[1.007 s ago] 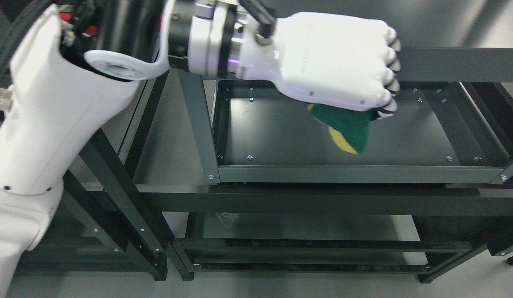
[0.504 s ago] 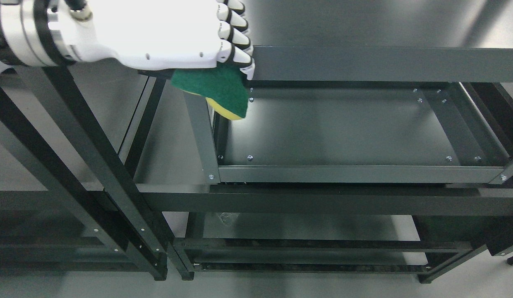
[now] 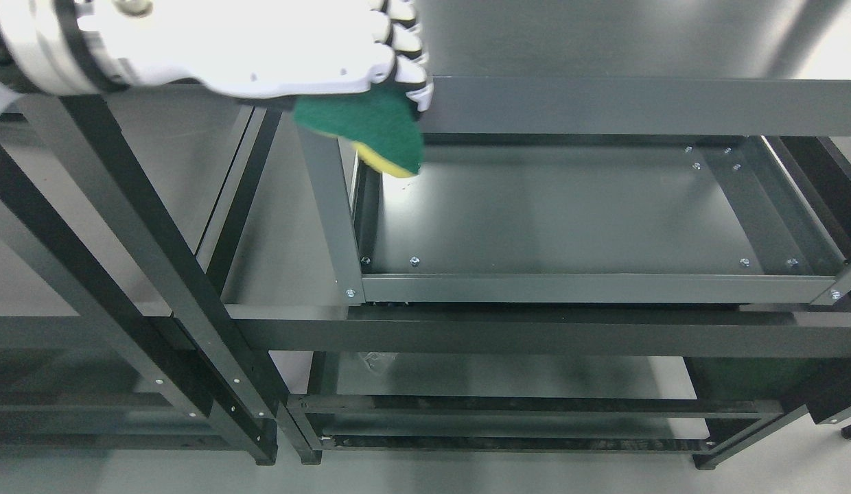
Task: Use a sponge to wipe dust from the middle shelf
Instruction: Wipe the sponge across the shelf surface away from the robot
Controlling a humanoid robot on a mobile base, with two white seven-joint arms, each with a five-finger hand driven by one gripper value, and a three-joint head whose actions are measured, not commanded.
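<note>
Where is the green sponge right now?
In the head view, the sponge is at the upper left, held in the left hand above the shelf's back-left corner.

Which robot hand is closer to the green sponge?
Left. The left hand holds the sponge in its fingers at the shelf's back left corner. The right hand is not in the picture at all.

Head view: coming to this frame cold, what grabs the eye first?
The glossy white left robot hand fills the upper left, curled around a green-and-yellow scrubbing sponge that hangs at the back left corner of the dark grey metal shelf tray. That tray, with small bolts along its edges, spreads across the centre, framed by the black metal rack posts at lower left.
</note>
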